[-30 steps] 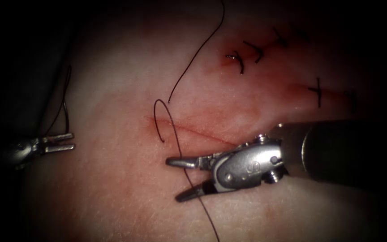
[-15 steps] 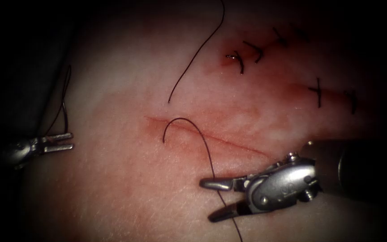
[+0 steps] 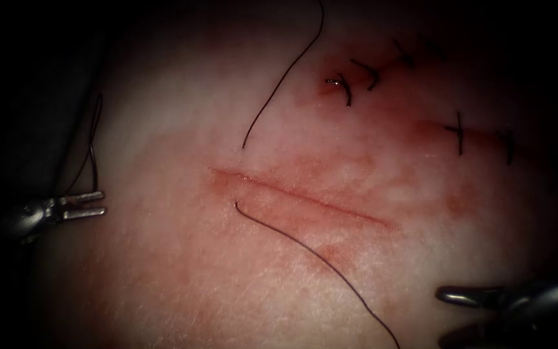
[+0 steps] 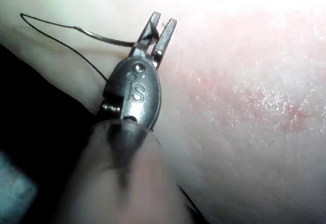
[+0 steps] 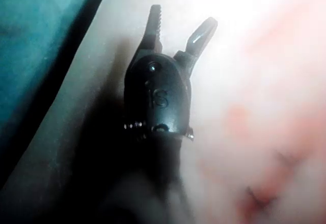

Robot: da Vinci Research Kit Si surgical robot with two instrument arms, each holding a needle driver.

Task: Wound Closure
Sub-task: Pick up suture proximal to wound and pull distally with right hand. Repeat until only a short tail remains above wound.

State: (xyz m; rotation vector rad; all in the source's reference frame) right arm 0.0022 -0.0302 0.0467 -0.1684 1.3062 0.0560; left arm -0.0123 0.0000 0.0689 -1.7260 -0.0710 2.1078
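1. Left pincer sits well left of the cut, at the edge of the tissue. Its jaws are clamped on the needle, as the left wrist view shows. I cannot tell where along the curve it is gripped.
2. The needle sticks out sideways from those jaws, clear of the tissue and not in it.
3. Right pincer is below and right of the cut, well apart from it. Its jaws are spread wide and hold nothing.
4. Thread: one strand leaves the tissue just below the cut's left end and runs down toward the right pincer's side. Another strand leaves just above the cut's left end and runs up and away. A loop rises from the left pincer.
5. Finished stitches lie above and right of the cut, with red fluid beside the nearest one.
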